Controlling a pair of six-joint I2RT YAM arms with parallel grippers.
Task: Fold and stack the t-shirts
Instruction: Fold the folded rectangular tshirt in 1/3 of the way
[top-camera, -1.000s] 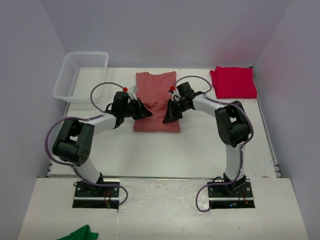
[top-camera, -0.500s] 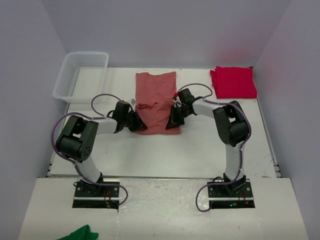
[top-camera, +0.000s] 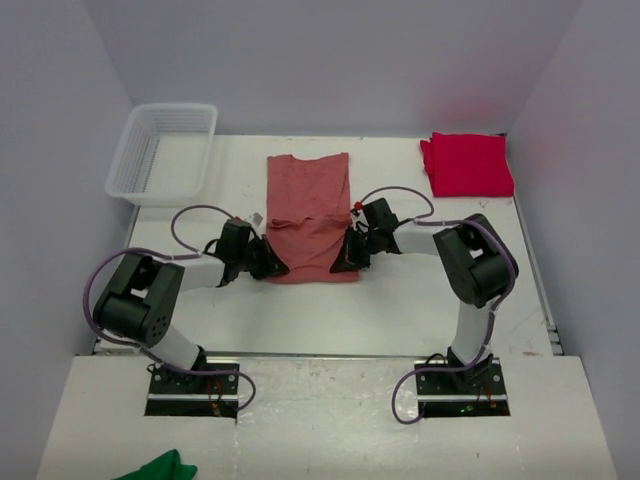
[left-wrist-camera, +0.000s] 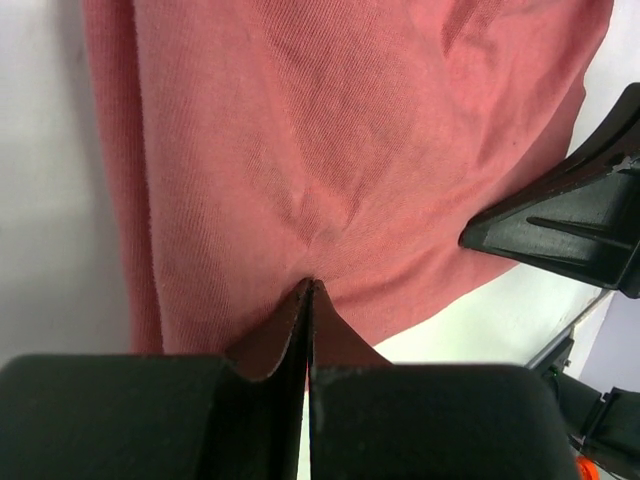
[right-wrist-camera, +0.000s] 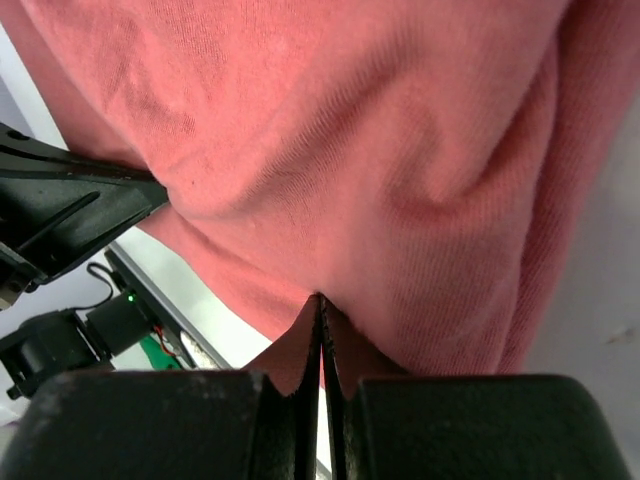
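Above the table (top-camera: 410, 300), I see the salmon-red t-shirt (top-camera: 308, 190) lying as a long strip at the middle, with a crease crossing it partway down. My left gripper (top-camera: 270, 262) sits low at the shirt's near left corner, and my right gripper (top-camera: 348, 255) at its near right corner. Well right of that shirt lies the crimson t-shirt (top-camera: 467, 165), folded. Well left of it stands a white mesh basket (top-camera: 168, 108).

On the left wrist camera, the left gripper (left-wrist-camera: 310, 290) has its jaws pressed together on a pinch of the salmon fabric, and wrinkles fan out from the tips. The right gripper shows past the shirt's edge.

On the right wrist camera, the right gripper (right-wrist-camera: 320, 300) is likewise clamped tight on a fold of the same shirt, with the left gripper at the shirt's other side.
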